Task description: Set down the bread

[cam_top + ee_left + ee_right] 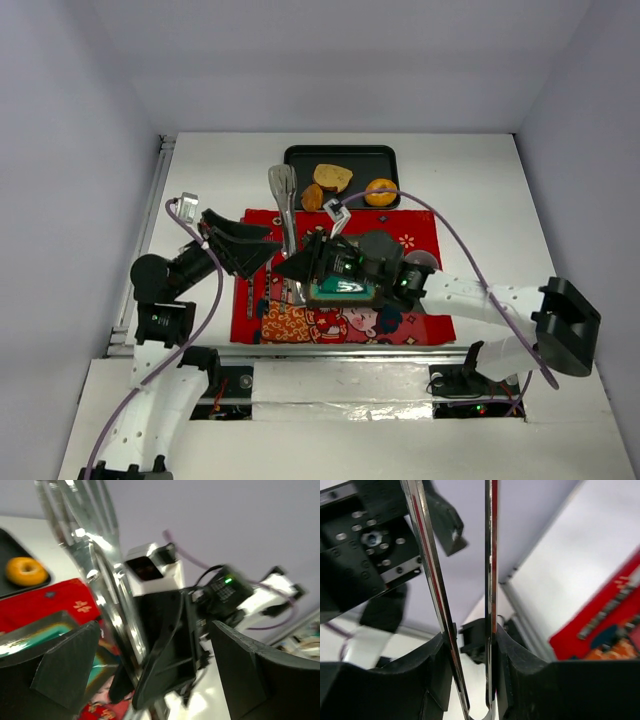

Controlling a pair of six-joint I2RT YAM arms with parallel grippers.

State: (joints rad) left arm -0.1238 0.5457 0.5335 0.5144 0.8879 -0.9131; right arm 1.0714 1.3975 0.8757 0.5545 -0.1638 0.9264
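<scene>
Top external shows all the bread sitting in the black tray [300, 154] at the far side of the bench [480, 200]: toast slice [332, 177], dark chunk [312, 197] just beside it, ring bun [380, 191] to the right. Over the red cloth [420, 325], the right hand [298, 265] is clamped on a pair of metal tongs [283, 190], both blades squeezed between its fingers in the right wrist view, tips at the tray's left edge. Left hand [268, 248] hangs close by, spread wide and holding nothing.
</scene>
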